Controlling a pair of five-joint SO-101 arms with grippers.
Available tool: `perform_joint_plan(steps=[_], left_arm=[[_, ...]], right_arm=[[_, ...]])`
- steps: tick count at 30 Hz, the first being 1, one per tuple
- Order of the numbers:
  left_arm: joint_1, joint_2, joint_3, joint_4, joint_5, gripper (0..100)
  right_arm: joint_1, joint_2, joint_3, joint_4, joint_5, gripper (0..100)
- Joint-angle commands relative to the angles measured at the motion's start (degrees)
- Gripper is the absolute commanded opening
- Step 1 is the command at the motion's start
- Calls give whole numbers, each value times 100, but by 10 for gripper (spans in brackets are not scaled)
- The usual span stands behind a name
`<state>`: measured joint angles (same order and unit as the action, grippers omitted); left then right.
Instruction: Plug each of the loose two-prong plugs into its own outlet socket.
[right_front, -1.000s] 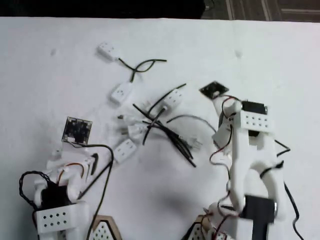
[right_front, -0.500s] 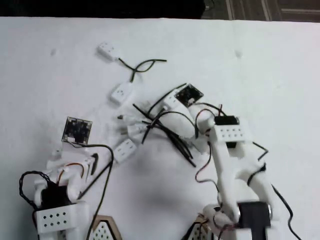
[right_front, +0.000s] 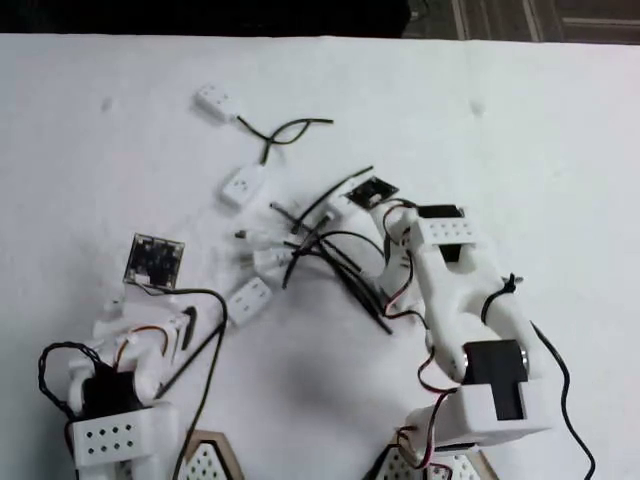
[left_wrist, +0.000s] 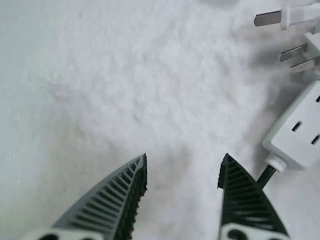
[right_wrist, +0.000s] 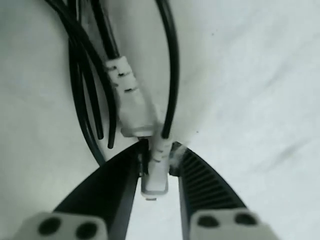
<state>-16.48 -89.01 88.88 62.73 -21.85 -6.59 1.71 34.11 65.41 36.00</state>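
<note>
My right pincer (right_wrist: 159, 148) is closed almost all the way on a white plug (right_wrist: 152, 177), pinching it across its slim body where the black cord (right_wrist: 173, 75) leaves it. A second plug (right_wrist: 131, 107) lies touching it just ahead, in among a bundle of cords (right_wrist: 82, 100). My left pincer (left_wrist: 182, 162) hangs wide open over bare tabletop (left_wrist: 100, 75) with nothing in it, an outlet socket (left_wrist: 299, 136) just beside its darker finger and the prongs (left_wrist: 270, 18) of two loose plugs a little beyond. The worry, as I judge it, is the tangle: if I lift the white plug, the crossing cords may drag its neighbour along or tug it askew in my hold. I can barely see its prongs (only a bit of metal shows at that end), so I cannot tell which way they face, and a wrong guess would jam them against a socket's face. The sockets look small and lie loose, so a push would likely slide one away unless my left pincer braces it first.
</note>
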Motion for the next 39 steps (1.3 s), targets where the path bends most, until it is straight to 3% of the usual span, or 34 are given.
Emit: perform_joint_plan(steps=[1,22,29,39], left_arm=[[-40,-57,-18,-141,-62,234],[-40,-57,-18,-141,-62,234],[-66,-57,-211,-141,-18,234],[-31,-57,-1363,-132,897,207]], right_arm=[[-48,-13,-158,242,-44,54],[-101,-259,-316,1516,-35,17],[-110,-2070,-343,2158,-97,17],[-708,-4919,-334,2325,-1582,17]])
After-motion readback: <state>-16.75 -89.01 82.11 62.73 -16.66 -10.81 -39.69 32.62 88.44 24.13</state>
